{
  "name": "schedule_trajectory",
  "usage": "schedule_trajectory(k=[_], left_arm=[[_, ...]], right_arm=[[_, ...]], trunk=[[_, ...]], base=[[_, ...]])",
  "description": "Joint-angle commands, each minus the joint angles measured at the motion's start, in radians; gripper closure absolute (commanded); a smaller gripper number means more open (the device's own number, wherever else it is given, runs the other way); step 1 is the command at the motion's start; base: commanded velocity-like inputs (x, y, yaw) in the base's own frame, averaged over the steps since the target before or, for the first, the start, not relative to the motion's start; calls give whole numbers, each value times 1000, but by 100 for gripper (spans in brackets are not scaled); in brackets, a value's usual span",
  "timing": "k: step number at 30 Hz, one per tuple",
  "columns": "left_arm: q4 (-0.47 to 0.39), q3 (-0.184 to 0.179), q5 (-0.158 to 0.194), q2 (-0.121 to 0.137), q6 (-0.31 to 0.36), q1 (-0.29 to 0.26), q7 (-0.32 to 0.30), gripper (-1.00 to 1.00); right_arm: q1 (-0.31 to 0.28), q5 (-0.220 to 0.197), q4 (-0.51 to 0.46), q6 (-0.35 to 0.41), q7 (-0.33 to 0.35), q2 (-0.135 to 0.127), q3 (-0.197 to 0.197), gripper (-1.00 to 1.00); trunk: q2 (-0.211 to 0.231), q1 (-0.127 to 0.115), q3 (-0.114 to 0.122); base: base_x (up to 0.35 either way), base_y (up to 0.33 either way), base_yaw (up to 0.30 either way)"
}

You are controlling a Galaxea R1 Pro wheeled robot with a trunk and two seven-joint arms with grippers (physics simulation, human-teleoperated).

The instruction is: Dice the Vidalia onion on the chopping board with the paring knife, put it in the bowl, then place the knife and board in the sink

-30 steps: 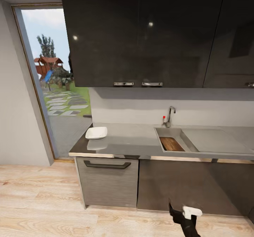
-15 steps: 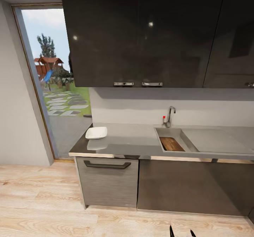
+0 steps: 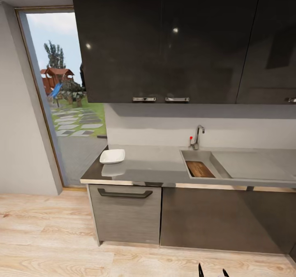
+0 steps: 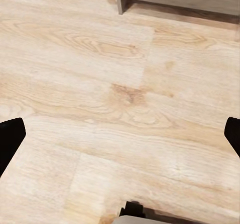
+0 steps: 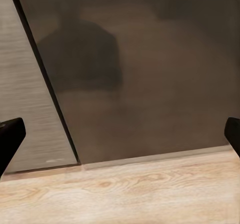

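At the left, the white bowl rests near the end of the table. To its right, the chopping board already lies in the sink; you cannot see the knife or the onion. Your left hand and right hand hang low, fingers spread apart, holding nothing. I judge the task nearly finished; next, check the knife. No writing is readable.

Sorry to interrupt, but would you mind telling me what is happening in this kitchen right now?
Nothing is being handled. The robot stands back from the countertop, both pincers open and empty: the left pincer faces the wood floor, the right pincer faces the lower cabinet fronts. The chopping board lies in the sink, and the white bowl sits at the counter's window end.
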Motion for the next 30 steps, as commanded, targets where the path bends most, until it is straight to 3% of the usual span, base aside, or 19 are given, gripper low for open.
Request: schedule_trajectory(k=[1,6,9,10,12,14,18,20,21,23,26,28,30], left_arm=[[0,-9,6,1,-3,0,6,-100],[25,-11,8,-4,-1,0,5,-100],[93,-12,9,-18,1,0,6,-100],[146,-12,9,-28,1,0,6,-100],[230,-11,12,-36,-1,0,6,-100],[340,-11,14,-45,-2,0,2,-100],[383,-8,18,-53,7,1,3,-100],[390,-8,20,-58,43,1,6,-100],[392,-7,21,-60,105,2,8,-100],[393,-7,21,-59,219,2,10,-100],[394,-7,20,-56,348,2,10,-100],[391,-6,18,-54,362,2,5,-100],[384,-5,18,-55,330,2,3,-100]], right_arm=[[0,-11,0,-2,6,0,5,-100],[0,-12,1,29,-20,-8,3,-100],[0,-12,3,143,-54,-12,2,-100],[7,-12,4,229,-68,-19,3,-100],[35,-12,5,332,-78,-30,3,-100],[89,-12,5,399,-83,-39,4,-100],[144,-12,5,441,-90,-40,4,-100],[157,-12,5,514,-105,-41,3,-100],[161,-13,3,596,-126,-41,3,-100],[164,-13,1,691,-155,-41,2,-100],[166,-13,1,754,-175,-41,3,-100],[166,-12,0,767,-179,-42,3,-100],[167,-11,-1,773,-180,-40,4,-100]], trunk=[[-1,0,1],[-1,0,5],[-1,0,5],[-1,0,5],[-1,0,5],[-1,0,5],[-1,0,5],[-1,0,5],[-1,0,5],[-1,0,5],[-1,0,5],[-1,0,5],[-1,0,5]], base=[[0,0,0],[0,0,0],[0,0,0],[0,0,0],[0,0,0],[0,0,0],[0,0,0],[0,0,0],[0,0,0],[0,0,0],[0,0,0],[0,0,0],[0,0,0]])
